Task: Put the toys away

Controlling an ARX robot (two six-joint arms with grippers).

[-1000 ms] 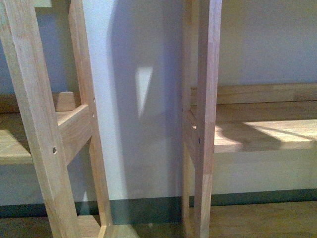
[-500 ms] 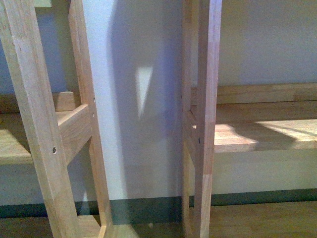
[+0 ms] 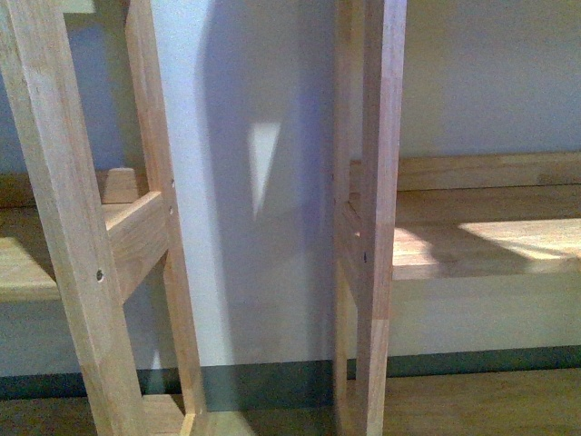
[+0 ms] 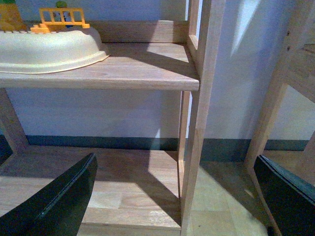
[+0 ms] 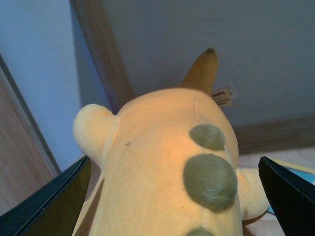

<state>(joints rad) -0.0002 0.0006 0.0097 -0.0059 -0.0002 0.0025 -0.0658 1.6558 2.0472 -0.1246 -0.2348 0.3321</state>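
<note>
The toy, a yellow-orange plush animal with grey-green spots and one pointed horn-like tip, fills the right wrist view. My right gripper is open, one dark finger on each side of the plush body, and I cannot tell whether they touch it. A white tag hangs by the horn. My left gripper is open and holds nothing, facing a wooden shelf unit low down. Neither arm shows in the front view.
A wooden shelf board carries a cream rounded tray with an orange toy fence. A shelf post stands straight ahead of the left gripper. Ahead in the front view are two shelf frames against a white wall.
The shadow across the right-hand shelf board in the front view has shifted and the sunlit patch looks plainer. Nothing else moved.
</note>
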